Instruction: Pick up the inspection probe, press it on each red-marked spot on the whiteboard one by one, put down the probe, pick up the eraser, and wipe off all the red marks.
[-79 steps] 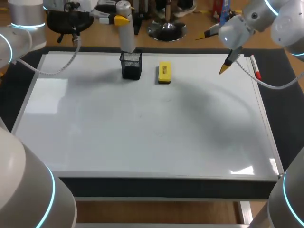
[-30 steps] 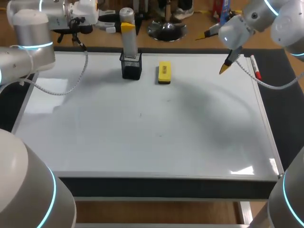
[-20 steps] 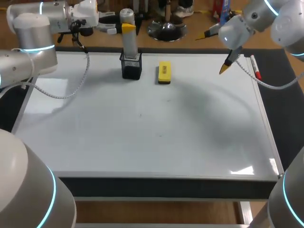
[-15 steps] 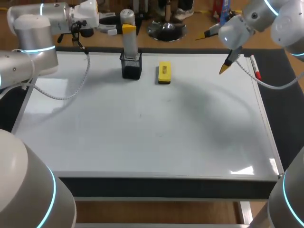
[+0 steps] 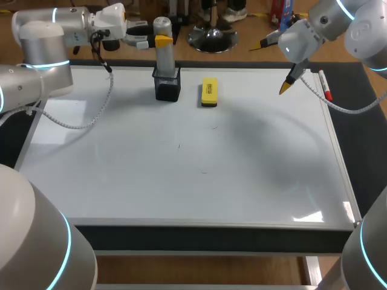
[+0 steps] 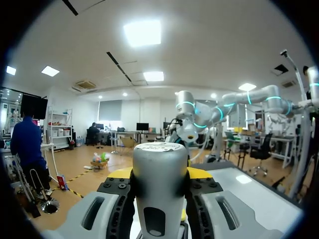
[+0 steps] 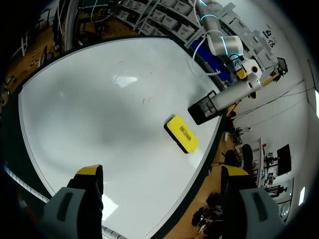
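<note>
Left wrist view, inspection probe [image 6: 160, 184] clamped in left jaws, base cut off

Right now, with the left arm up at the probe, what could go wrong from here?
1. The left end effector is at the top of the probe, which stands in a mesh holder; a tilted lift might drag or tip the holder toward the eraser.
2. The red marks on the whiteboard are only small faint specks, so press targets may be misjudged.
</note>
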You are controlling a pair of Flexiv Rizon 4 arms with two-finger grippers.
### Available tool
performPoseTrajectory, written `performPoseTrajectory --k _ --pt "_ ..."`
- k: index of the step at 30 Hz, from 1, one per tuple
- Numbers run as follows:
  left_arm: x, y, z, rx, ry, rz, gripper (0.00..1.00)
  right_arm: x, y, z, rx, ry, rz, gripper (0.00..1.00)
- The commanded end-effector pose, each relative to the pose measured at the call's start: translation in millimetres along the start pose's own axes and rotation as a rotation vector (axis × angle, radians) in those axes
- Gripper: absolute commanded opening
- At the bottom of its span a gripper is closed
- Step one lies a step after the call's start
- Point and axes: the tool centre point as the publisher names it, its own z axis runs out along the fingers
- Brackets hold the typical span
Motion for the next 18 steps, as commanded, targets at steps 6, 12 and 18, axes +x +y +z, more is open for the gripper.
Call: performPoseTrajectory --k 6,12,18 --pt "-13.8 12.8 4 0.011 0.046 -0.021 0.0 0 0 -1 0.003 0.003 -0.002 1.0" --pt "-15.1 22.6 6 0.004 0.055 -0.042 0.0 0 0 -1 0.003 0.003 -0.002 1.0" --pt "-14.2 30.0 4 0.003 0.055 -0.052 0.0 0 0 -1 0.003 0.003 -0.002 1.0"
